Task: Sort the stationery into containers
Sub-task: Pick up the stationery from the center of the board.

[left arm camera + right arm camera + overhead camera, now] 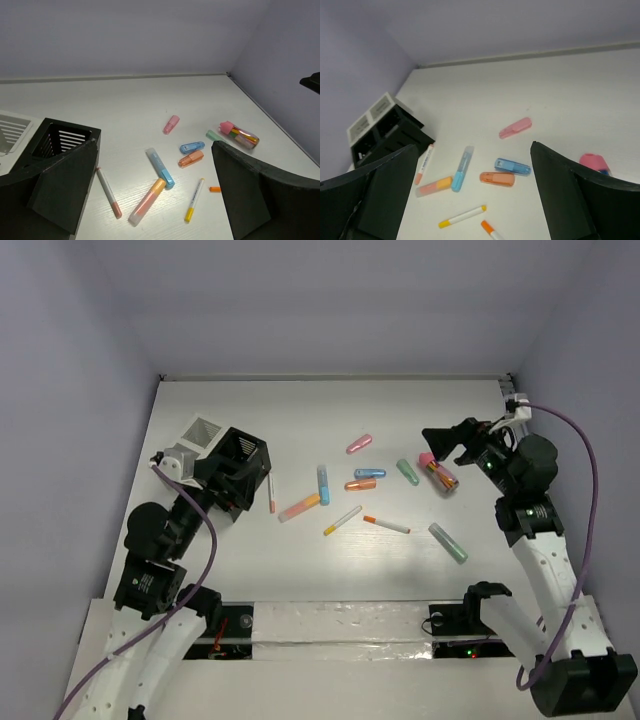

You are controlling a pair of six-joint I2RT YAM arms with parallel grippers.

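1. Holding both hands spread wide and empty, I have my left gripper (154, 145) low beside the containers. My right gripper (474, 146) is out over the far right of the table (300, 405).
2. All the stationery I can see lies loose on the table, scattered between my two arms. I see none of it in the black box (250, 448) or the white box (200, 432), though the black one's compartments are too dark to be sure.
3. The piece that matters for my next reach is the red-tipped white pen (107, 192). It lies just to the right of the black box. In the left wrist view it sits between my fingers, closer to the left one.
4. Its long axis runs nearly straight away from me with a slight slant, and the red tip is at the near end.
5. My left arm is plainly the nearer one, since the right gripper is well apart from this pen. I judge a short drop and a small shift right would bring my fingers across the pen's thin width.
6. The box wall stands close to the pen, so my left finger has little room on that side.
7. The pink-capped clear tube (438, 472) lies near my right gripper, just on its near side, so I judge it to be that arm's piece.
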